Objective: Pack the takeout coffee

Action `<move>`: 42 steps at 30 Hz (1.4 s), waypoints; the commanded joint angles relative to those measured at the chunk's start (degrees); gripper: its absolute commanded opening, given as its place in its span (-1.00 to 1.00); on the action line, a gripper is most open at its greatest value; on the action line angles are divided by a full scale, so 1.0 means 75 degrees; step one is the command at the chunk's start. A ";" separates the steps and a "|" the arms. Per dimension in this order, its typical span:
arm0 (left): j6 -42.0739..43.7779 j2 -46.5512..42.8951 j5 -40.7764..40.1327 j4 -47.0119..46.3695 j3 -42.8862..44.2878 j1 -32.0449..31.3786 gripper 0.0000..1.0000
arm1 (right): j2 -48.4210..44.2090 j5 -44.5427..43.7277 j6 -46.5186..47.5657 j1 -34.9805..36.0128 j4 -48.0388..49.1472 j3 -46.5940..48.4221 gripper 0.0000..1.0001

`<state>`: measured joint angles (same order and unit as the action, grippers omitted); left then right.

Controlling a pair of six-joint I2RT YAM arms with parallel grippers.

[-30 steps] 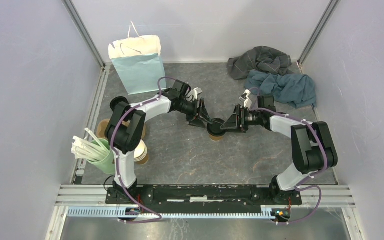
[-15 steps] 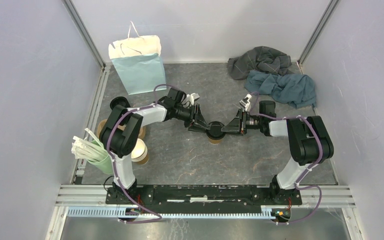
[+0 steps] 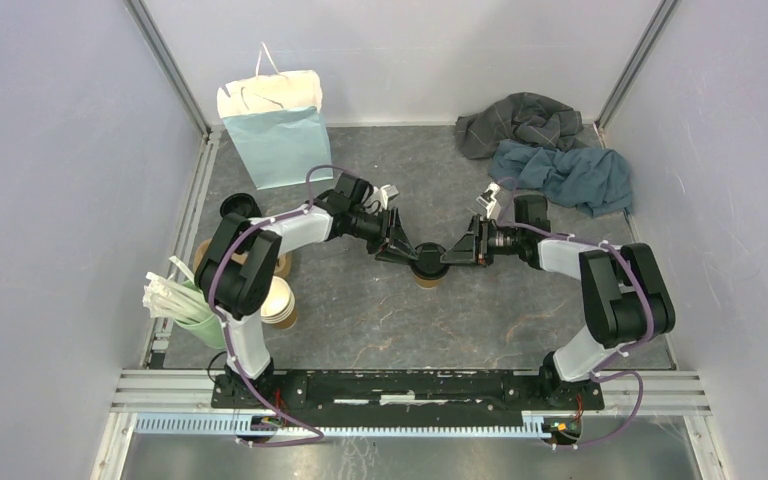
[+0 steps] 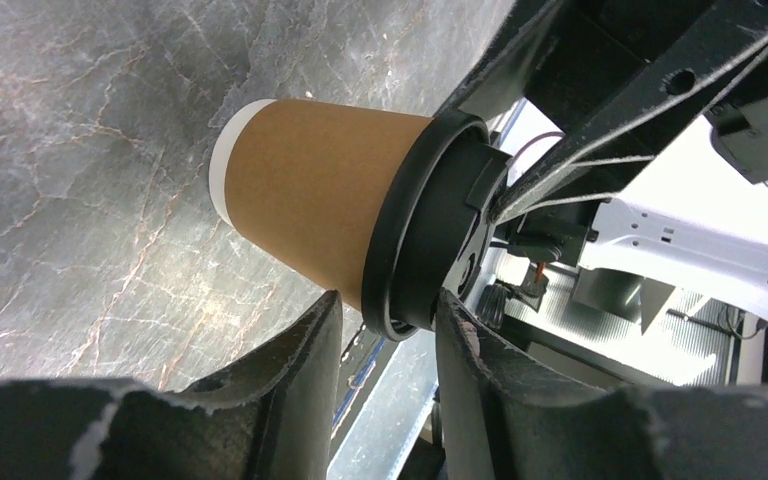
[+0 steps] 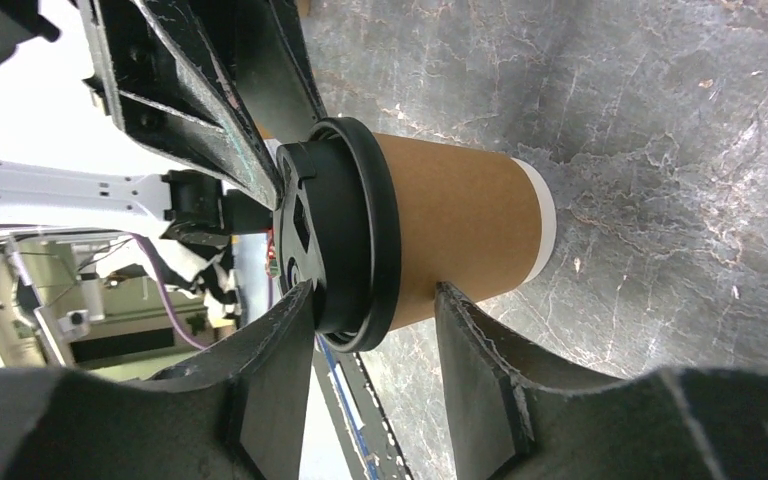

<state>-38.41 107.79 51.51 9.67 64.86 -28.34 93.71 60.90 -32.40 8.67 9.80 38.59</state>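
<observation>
Inward: both end effectors (image 3: 412,252) (image 3: 446,254) at takeout coffee (image 3: 427,266).

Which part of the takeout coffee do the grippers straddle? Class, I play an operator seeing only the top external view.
Observer: The left gripper straddles the rim of the black lid: one finger beside the paper wall, one over the lid's top.
Operator: And the right?
Observer: The right gripper straddles that rim from the opposite side; brown cup shows between rim and one finger.
Operator: Is the lid seated?
Observer: Where the wrist views show it, the rim sits flush on the cup.
</observation>
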 commanded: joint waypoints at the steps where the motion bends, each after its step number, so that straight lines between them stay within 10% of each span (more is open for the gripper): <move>1: 0.0584 -0.0036 -0.1418 0.1514 0.0138 0.0072 -0.07 | -0.0140 -0.1632 0.0961 0.0115 -0.1653 0.0208 0.06; 14: 0.0769 -0.0923 -0.1910 0.2407 0.0928 0.0084 0.72 | -0.0740 -0.2501 0.2302 0.0128 -0.4312 0.2227 0.88; 22: 0.0369 -0.2099 -0.2637 0.2650 0.1134 0.0087 0.84 | -0.0967 -0.4651 0.3524 0.0900 -0.6295 0.3798 0.96; 29: 0.0118 -0.2959 -0.2710 0.2813 0.0847 0.0087 0.85 | -0.0826 -0.5991 0.3757 0.2150 -0.6939 0.4747 0.96; 42: -0.0846 -0.1593 -0.2129 0.1401 0.0169 -0.0445 0.16 | -0.0900 -0.4682 0.3199 0.2032 -0.5842 0.3935 0.84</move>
<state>-41.30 94.00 33.32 25.89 65.78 -29.87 88.07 22.37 -6.63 23.83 -38.28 70.48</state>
